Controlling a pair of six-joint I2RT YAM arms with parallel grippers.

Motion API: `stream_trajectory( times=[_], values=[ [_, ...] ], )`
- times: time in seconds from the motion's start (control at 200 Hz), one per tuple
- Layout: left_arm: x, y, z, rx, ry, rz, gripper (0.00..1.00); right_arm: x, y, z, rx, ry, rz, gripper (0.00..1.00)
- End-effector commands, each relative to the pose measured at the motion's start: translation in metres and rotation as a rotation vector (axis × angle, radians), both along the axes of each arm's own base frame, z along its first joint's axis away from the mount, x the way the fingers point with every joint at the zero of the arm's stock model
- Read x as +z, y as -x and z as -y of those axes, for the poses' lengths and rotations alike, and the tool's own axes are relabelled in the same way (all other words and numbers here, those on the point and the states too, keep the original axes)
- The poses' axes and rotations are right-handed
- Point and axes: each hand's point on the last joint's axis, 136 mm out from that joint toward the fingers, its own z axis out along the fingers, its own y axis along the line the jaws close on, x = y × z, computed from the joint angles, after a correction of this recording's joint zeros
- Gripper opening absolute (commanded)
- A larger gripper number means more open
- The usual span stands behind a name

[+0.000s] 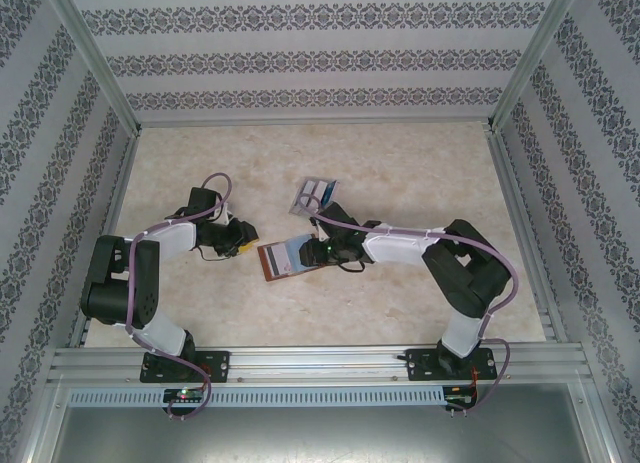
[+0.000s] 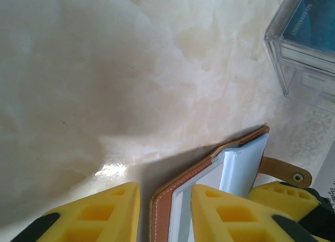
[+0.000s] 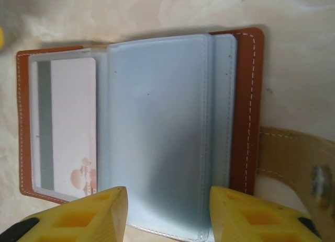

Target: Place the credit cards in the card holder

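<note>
1. The card holder (image 1: pixel 285 259) lies open on the counter (image 1: pixel 420 183) between the two grippers. Its brown cover is down and its pale grey-blue sleeves face up.
2. Its end pocket holds one credit card (image 3: pixel 65 127), pale grey side up, with a darker stripe along one side and a small reddish mark near a corner.
3. The wider sleeves beside that pocket are cloudy, and what they hold cannot be made out.
4. A clear plastic case (image 1: pixel 313 195) sits farther back on the counter, near the right arm. Blue and white credit cards (image 2: pixel 314 22) show through it, too overlapped to count.
5. The left gripper (image 1: pixel 243 239) is at the holder's left edge. In its wrist view the yellow fingers (image 2: pixel 110 210) stand apart with the stitched cover edge between them. They do not pinch it.
6. The right gripper (image 3: pixel 167 197) hangs over the near edge of the sleeves with its fingers well apart, not closed on them.
7. The clasp tab (image 3: pixel 288 158) sticks out from the cover's right side. It is cut off by the frame edge, and its snap is blurred.
</note>
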Motion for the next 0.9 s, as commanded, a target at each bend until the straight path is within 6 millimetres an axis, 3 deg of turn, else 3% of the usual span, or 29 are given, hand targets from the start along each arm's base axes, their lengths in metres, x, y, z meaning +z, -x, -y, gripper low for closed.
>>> stream_trajectory(
  times=[0.0,0.505,0.894],
  values=[
    [0.0,0.006,0.003,-0.029,-0.015,0.004,0.32,-0.007,0.004,-0.004,0.011,0.023,-0.025,0.45],
    [-0.004,0.007,0.006,-0.037,0.001,-0.001,0.31,0.001,0.004,-0.021,0.06,-0.011,-0.011,0.28],
    [-0.008,0.01,0.014,-0.058,0.019,-0.009,0.24,0.003,0.004,-0.031,0.075,-0.042,-0.018,0.23]
  ],
)
